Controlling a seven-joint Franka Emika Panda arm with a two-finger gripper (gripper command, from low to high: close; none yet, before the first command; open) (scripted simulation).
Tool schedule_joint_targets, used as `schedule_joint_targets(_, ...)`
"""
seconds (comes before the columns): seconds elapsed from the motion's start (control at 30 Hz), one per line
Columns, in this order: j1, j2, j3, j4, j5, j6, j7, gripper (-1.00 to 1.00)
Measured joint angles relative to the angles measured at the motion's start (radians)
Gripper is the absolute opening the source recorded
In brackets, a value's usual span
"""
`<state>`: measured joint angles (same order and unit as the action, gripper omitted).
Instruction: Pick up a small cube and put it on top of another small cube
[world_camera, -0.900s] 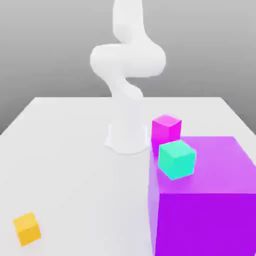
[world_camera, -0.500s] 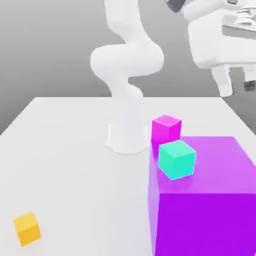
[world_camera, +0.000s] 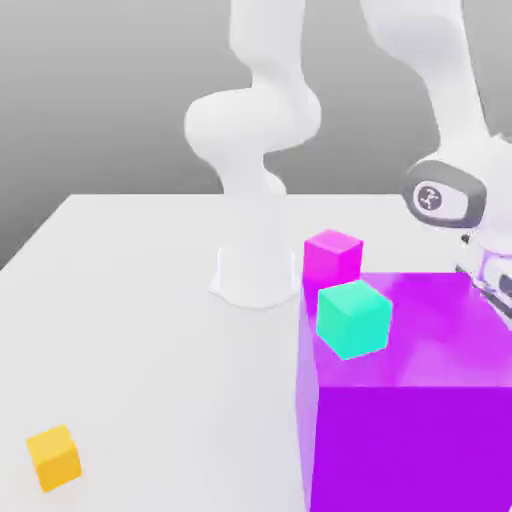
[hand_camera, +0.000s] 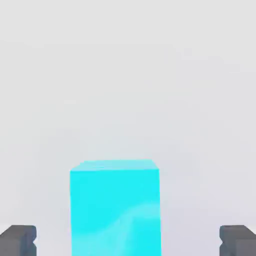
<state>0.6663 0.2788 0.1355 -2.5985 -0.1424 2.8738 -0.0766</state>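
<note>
Gripper (hand_camera: 128, 242) jaws spread wide (dark blocky tips) either side of small cube (hand_camera: 115, 207): matte cyan, sharp-edged, untouched.

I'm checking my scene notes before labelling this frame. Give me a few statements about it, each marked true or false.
1. The gripper is open, with a fingertip on either side of the sky-blue cube. True.
2. The sky-blue cube is clamped and lifted off the table. False: the fingertips stand apart from it and it rests on the table.
3. The teal cube looks stacked on the orange cube. False: the orange cube sits alone near the exterior view's left edge.
4. A magenta cube sits beside the arm's base. True.
5. The purple cube is far bigger than the others. True.
</note>
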Motion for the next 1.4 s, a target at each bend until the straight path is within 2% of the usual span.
schedule_joint_targets(0.03,0.015,0.036,-0.017,0.007,-0.014,0.029,0.01,0.0)
schedule_joint_targets(0.07,0.027,0.068,-0.032,0.012,-0.024,0.055,0.018,-1.0)
schedule_joint_targets(0.3,0.029,0.074,-0.034,0.014,-0.028,0.058,0.021,-1.0)
schedule_joint_targets(0.5,-0.014,-0.112,0.027,-0.017,0.064,-0.091,-0.053,-1.0)
schedule_joint_targets(0.63,-0.03,-0.188,0.03,0.045,0.083,-0.162,-0.125,-1.0)
schedule_joint_targets(0.87,-0.123,-0.4,-0.007,0.118,0.047,-0.376,-0.073,-1.0)
schedule_joint_targets(1.17,-0.278,-0.72,-0.06,0.12,0.0,-0.712,0.172,-1.0)
schedule_joint_targets(1.33,-0.369,-0.905,-0.107,0.05,0.078,-0.9,0.337,-1.0)
schedule_joint_targets(1.4,-0.385,-0.941,-0.128,0.006,0.126,-0.929,0.378,-1.0)
